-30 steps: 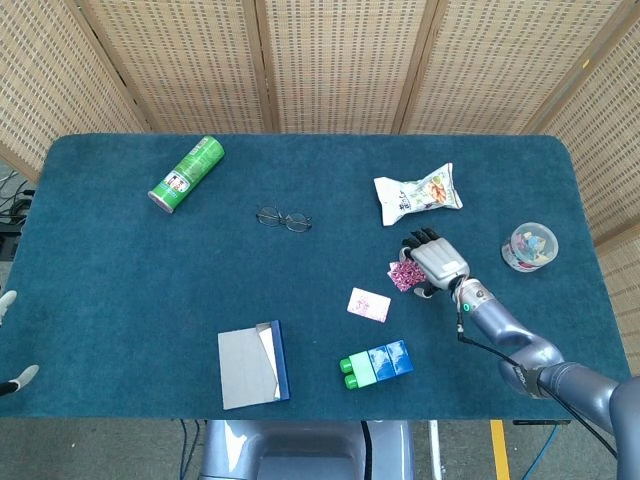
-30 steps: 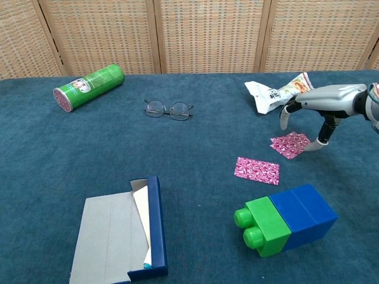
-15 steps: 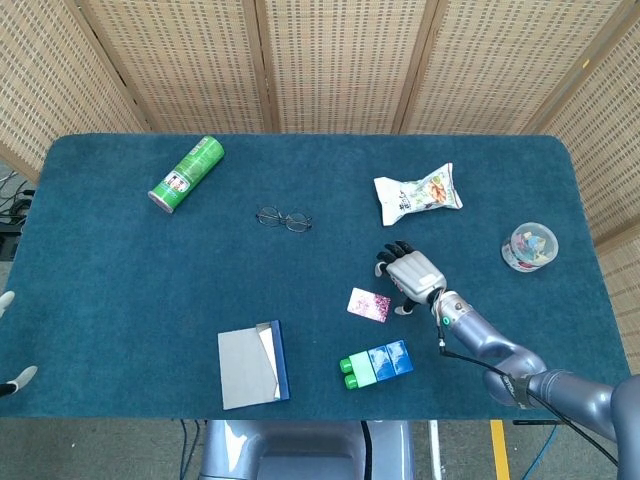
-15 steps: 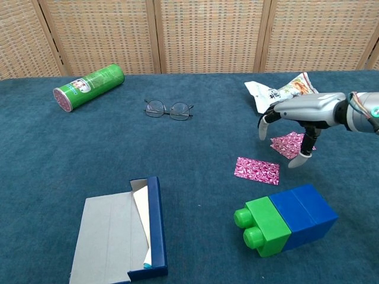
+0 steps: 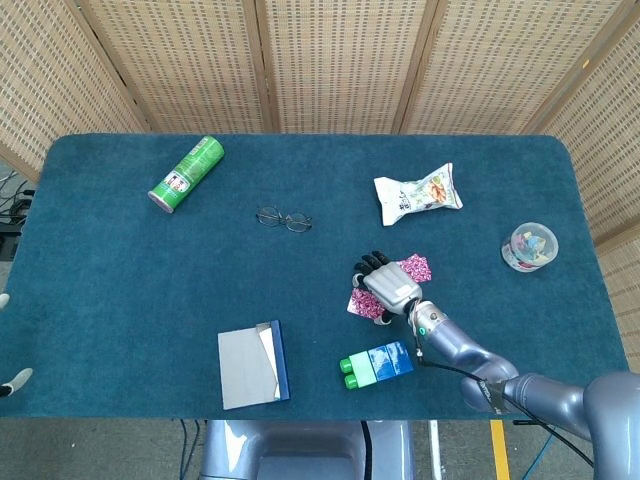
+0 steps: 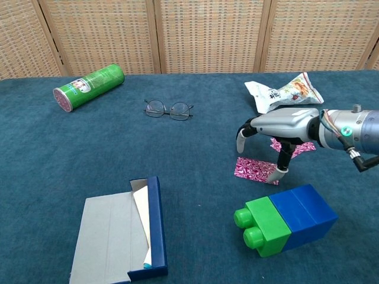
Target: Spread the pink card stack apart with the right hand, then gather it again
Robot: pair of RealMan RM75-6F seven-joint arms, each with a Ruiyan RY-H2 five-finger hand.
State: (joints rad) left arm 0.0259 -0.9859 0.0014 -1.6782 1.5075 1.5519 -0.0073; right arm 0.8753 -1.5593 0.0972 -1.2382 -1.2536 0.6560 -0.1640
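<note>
The pink patterned cards lie in two spots on the blue cloth. One card lies flat just above the green-blue block. A small pile sits behind it to the right. My right hand arches over the nearer card with its fingers spread and curved down. In the chest view its thumb tip touches that card's right edge, and it holds nothing. Two pale tips at the left edge of the head view may be my left hand; its state does not show.
A green-blue block lies close in front of the hand. A snack bag is behind it, with a plastic cup at far right. Glasses, a green can and an open blue box lie to the left.
My right hand has swept left, from over the pink pile to over the single card. The pile, hidden in the head view half a second ago, shows again behind the hand.
</note>
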